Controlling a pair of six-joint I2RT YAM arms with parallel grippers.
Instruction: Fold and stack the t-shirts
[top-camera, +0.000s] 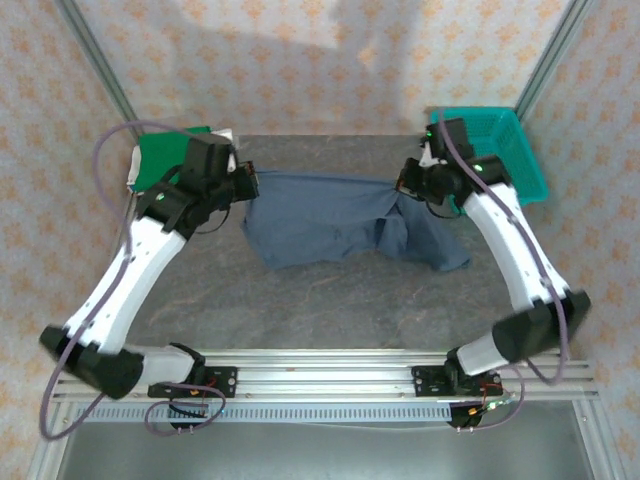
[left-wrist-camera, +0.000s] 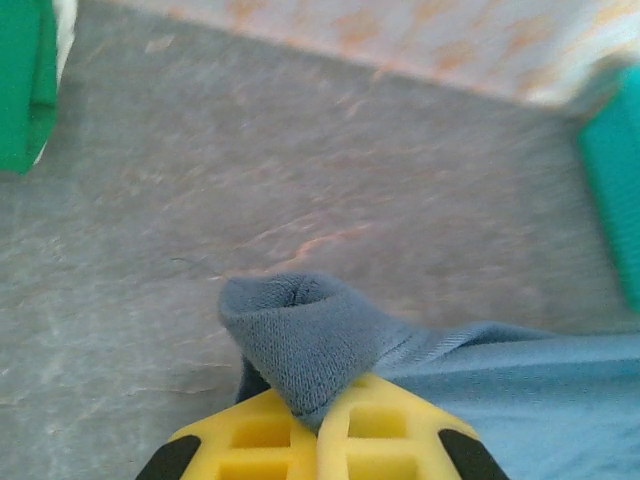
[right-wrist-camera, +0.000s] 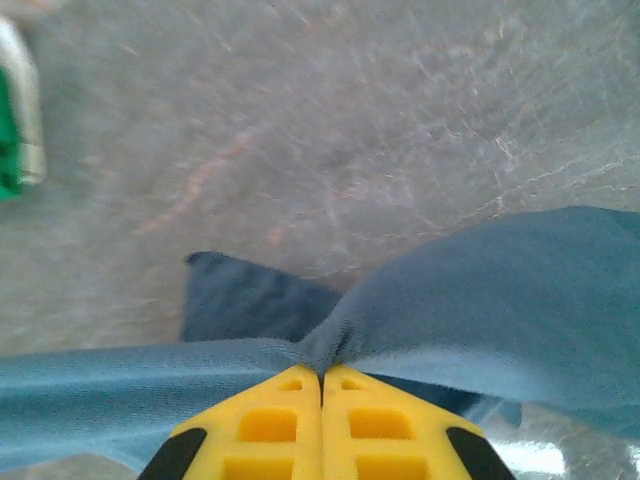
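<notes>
Blue t-shirt (top-camera: 320, 222) edge, seemingly taut, aloft

The slate-blue t-shirt (top-camera: 320, 225) is soft, matt knitted cloth; the table (top-camera: 330, 305) matt, stone-veined; the basket (top-camera: 522, 150) plastic mesh.

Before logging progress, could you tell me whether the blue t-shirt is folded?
Not folded: the blue t-shirt is stretched, rumpled, between the left fingers and right fingers.

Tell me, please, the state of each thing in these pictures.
blue t-shirt, unfolded, stretched between both claws
left claw, shut on the blue t-shirt
right claw, shut on the blue t-shirt
green t-shirt, folded, at the far left corner
teal basket, upright, at the far right corner
</notes>
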